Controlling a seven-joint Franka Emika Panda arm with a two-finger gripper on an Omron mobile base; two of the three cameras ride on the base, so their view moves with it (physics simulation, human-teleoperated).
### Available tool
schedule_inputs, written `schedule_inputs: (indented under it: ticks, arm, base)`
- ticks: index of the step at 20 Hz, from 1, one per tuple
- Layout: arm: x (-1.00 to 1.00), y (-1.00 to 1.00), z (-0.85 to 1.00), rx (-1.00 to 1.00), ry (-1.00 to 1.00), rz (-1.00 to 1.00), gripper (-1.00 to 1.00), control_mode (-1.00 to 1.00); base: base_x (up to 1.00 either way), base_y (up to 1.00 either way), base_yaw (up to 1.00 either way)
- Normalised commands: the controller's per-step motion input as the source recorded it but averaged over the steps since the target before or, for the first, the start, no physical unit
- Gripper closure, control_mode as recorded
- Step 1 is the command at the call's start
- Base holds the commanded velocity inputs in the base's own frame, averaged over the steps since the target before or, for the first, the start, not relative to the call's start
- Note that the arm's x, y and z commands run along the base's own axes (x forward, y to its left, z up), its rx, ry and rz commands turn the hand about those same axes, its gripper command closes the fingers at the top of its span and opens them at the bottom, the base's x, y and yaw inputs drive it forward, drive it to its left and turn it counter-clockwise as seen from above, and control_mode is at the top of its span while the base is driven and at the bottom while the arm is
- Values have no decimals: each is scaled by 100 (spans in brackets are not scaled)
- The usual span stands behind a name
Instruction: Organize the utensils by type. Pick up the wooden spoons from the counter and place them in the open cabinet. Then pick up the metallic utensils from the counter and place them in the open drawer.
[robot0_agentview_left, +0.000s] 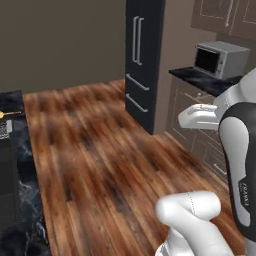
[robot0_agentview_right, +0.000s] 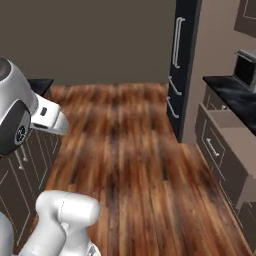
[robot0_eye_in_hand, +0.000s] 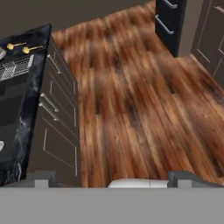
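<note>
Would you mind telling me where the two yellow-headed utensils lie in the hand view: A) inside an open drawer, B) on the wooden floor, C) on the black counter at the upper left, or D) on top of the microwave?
C: both utensils lie on the black counter at the upper left.

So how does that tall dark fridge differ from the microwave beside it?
The fridge is tall and stands on the floor; the microwave is small and sits on a counter. The fridge is dark all over; the microwave is silver with a dark window. Both look shut.
</note>
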Motion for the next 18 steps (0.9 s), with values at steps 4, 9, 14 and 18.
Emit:
schedule_inputs:
  ticks: [4, 9, 14, 18]
  arm:
    - [0, 0, 0, 0, 0, 0, -100, 100]
    - [0, 0, 0, 0, 0, 0, -100, 100]
    - [0, 0, 0, 0, 0, 0, -100, 100]
    - [0, 0, 0, 0, 0, 0, -100, 100]
  base:
    - [99, 11, 37]
    - [100, 0, 25]
    - [100, 0, 21]
    - [100, 0, 20]
